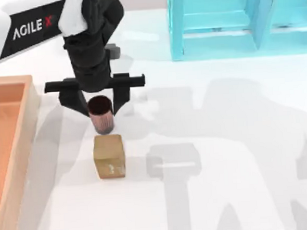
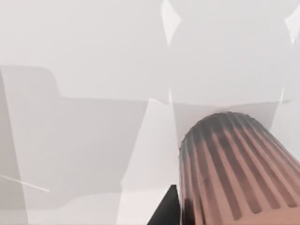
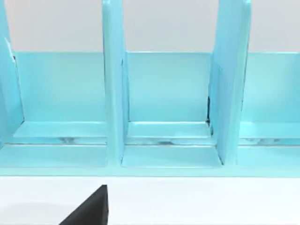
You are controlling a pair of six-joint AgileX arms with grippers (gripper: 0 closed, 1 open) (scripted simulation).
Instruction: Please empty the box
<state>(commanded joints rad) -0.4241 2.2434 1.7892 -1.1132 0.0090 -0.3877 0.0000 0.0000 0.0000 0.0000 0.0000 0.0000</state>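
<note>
White counter (image 1: 233, 141) under everything. Cyan shelf unit (image 1: 226, 22) way up at 1 o'clock on the far edge, upright dividers splitting it into open bays, also dead ahead in the right wrist view (image 3: 164, 93). The box (image 1: 12, 149) hugging the 9 o'clock edge, tan rim walls, orange-brown floor, only partly in frame. Left arm (image 1: 33, 26) coming in from 11 o'clock, AGILEX lettering on the black link, black wrist pointing straight down. Left claw (image 1: 100, 105) sitting a bit left of center, well clear of the box, clenched around a ribbed dark brown cup (image 1: 101, 115), fingers on either side of it. Same cup up close in the left wrist view (image 2: 234, 173), vertical ridges, pale counter behind it. Small tan-brown block (image 1: 109, 157) right at the cup's 6 o'clock, just beside it, can't tell if touching. Right claw: can't tell its state.
</note>
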